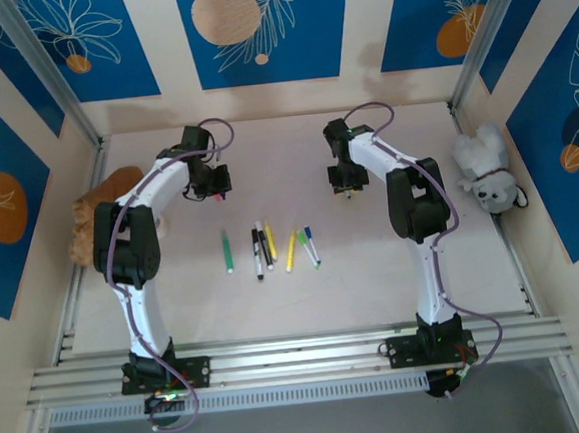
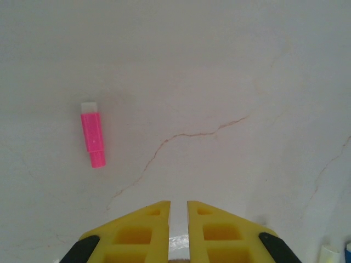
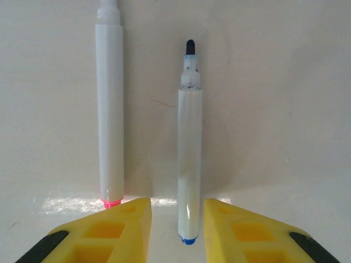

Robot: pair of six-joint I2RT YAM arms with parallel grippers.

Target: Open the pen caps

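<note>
Pens (image 1: 269, 248) clustered at middle of bench (image 1: 376, 290)
Pink cap (image 2: 92, 134) loose in far-left quarter; left claw (image 2: 178, 205) nearly shut near it; right claw (image 3: 177, 204) spread astride uncapped white pen (image 3: 190, 153).

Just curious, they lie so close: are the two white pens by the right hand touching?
Apart. The right wrist view shows bare table between the pink-ended pen and the blue-ended pen all along.
</note>
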